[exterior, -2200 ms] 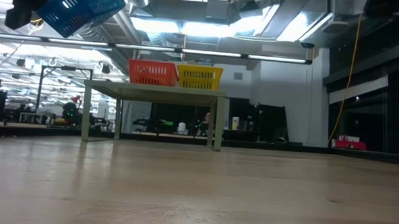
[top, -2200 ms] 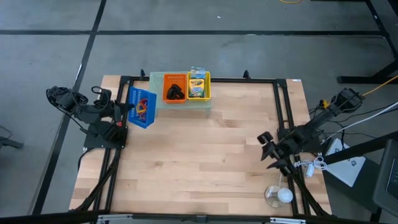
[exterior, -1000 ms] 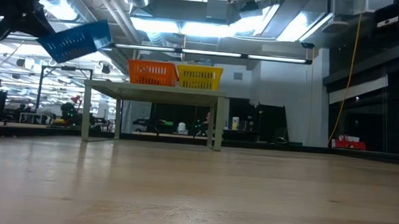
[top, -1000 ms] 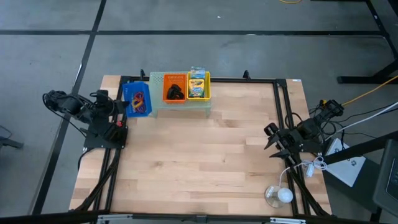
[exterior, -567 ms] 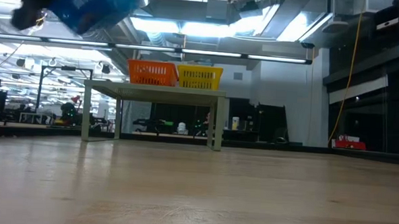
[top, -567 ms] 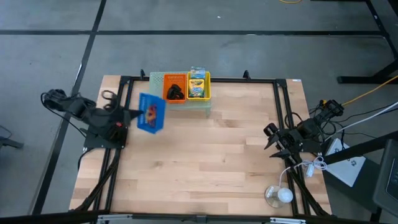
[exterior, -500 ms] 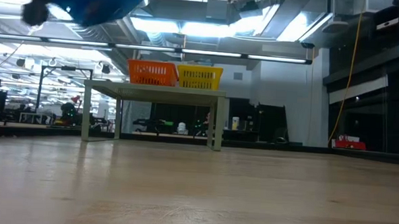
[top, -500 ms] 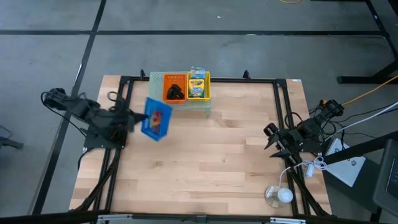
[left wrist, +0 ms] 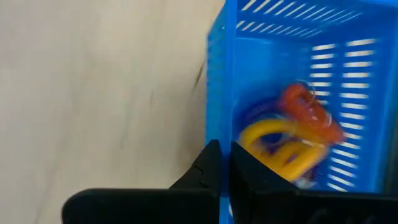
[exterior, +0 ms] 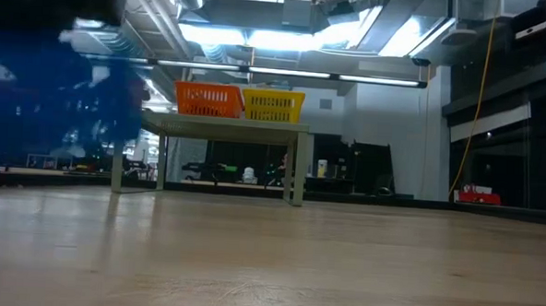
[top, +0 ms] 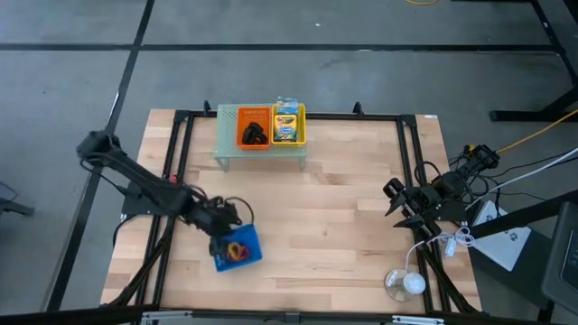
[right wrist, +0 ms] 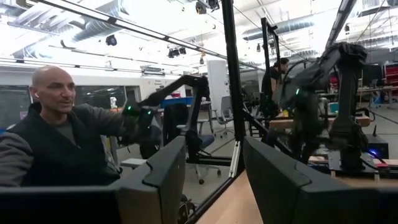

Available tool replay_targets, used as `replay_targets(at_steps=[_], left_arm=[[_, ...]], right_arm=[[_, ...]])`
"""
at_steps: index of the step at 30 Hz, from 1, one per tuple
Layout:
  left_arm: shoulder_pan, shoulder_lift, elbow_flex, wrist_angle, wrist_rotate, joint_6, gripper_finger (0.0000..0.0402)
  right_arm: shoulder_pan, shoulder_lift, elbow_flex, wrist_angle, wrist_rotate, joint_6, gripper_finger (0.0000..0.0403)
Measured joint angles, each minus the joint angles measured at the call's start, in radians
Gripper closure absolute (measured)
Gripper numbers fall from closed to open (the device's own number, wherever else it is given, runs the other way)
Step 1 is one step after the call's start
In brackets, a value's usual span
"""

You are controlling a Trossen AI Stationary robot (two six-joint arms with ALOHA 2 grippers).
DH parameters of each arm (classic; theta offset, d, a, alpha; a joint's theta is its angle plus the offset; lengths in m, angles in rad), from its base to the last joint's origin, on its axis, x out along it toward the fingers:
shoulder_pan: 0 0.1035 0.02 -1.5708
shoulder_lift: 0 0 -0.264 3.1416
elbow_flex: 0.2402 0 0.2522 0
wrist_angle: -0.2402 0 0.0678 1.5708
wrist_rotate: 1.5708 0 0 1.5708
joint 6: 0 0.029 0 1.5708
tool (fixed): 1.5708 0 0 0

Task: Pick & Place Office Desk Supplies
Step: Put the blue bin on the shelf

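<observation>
- Grey concrete floor [top: 81, 63], crossed by dark seams, surrounds a pale wood table [top: 316, 226]
- Long ceiling lights [exterior: 260, 32] and exposed ducts [exterior: 182, 6] run overhead
- Dark glazed wall [exterior: 505, 135] stands on one side
- A person [right wrist: 56, 137] in a dark top sits beyond the table, near an office chair [right wrist: 202, 146]

robotics lab / workshop: exposed silver ceiling ducts [exterior: 159, 23] w/ strip lights, grey concrete floor [top: 271, 72], other dark robot arms on benches [right wrist: 323, 93] in bkgd, seated person in dark top [right wrist: 56, 149].
</observation>
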Motion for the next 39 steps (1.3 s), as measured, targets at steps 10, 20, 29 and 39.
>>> replay_targets(at_steps=[10, 20, 29, 39], left_arm=[[-0.001, 0.135, -0.001, -0.025, 0.130, 0.234, 0.0398], [0.114, 0.129, 0.000, -0.097, 0.072, 0.486, 0.0398], [0.149, 0.134, 0.006, -0.062, 0.087, 0.467, 0.0368], [0.137, 0.134, 0.165, -0.087, 0.060, 0.464, 0.0247]], right_arm=[[0.000, 0.000, 0.000, 0.000, 0.000, 0.000, 0.0241], [0.000, 0.000, 0.000, 0.000, 0.000, 0.000, 0.0241], [0.000, 0.000, 0.000, -0.005, 0.000, 0.000, 0.0241], [0.000, 0.000, 0.000, -0.013, 0.000, 0.004, 0.0241]])
